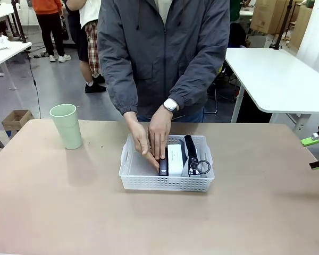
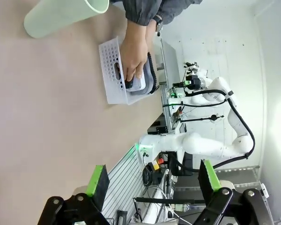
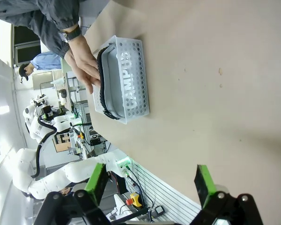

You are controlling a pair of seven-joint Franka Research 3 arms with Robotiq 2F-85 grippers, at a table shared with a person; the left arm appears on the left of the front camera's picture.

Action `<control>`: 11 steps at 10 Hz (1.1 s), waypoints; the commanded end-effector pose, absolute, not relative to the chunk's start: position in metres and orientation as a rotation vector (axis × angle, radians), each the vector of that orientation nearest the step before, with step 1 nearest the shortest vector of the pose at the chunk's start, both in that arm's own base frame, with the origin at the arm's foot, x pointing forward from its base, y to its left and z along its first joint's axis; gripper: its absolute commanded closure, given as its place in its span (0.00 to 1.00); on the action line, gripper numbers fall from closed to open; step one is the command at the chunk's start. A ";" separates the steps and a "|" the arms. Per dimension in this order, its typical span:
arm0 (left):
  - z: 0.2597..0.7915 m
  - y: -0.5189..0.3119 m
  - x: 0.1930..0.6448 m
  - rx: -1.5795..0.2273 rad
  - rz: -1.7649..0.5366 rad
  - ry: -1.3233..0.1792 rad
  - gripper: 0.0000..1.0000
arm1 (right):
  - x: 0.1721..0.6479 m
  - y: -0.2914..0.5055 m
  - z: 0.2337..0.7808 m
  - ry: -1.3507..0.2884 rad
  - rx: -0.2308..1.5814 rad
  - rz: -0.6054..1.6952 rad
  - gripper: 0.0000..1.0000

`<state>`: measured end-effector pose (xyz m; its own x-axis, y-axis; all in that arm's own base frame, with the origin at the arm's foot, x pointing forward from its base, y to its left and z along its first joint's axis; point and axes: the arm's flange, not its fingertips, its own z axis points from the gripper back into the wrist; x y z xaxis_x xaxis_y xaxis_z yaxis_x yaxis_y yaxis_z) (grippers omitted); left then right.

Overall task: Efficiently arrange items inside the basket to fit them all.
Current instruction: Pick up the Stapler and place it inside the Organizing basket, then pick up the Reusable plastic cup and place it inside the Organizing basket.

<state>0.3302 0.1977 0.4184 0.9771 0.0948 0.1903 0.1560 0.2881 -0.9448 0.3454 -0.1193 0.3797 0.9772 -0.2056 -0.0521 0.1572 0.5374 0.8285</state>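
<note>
- Shallow white perforated plastic basket (image 1: 165, 184) holds a black stapler (image 1: 163, 167), a white rectangular box (image 1: 175, 155) and a grey black-trimmed zip pouch (image 1: 191, 151) side by side, long axes running robot-to-person.
- Person's left hand (image 1: 160, 130) and right hand (image 1: 139, 138), fingers together, press the stapler.
- Pale green plastic cup (image 1: 66, 126) stands upright outside, left of the basket.
- Left gripper (image 2: 152, 183) and right gripper (image 3: 150, 183) gape empty.

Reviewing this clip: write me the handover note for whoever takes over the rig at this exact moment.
Left gripper: open, empty, well away from the basket.
Right gripper: open, empty, out at the table's right side.
Person's hands: both reach into the basket, fingers on the black stapler.
In the basket: the stapler, the white box right of it, then the grey zip pouch along the right wall.
Pale green cup: upright on the table, left of the basket, outside it.
Done: three items are in. Left: the cup; free space seems to be at the basket's left end.
</note>
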 end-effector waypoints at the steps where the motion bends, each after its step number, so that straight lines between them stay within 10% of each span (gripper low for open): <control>1: 0.421 0.199 0.326 -1.274 -0.070 -0.229 0.00 | 0.345 -0.120 0.382 -0.059 0.990 -0.208 0.00; 11: 0.421 0.199 0.326 -1.274 -0.070 -0.229 0.00 | 0.345 -0.120 0.382 -0.059 0.990 -0.208 0.00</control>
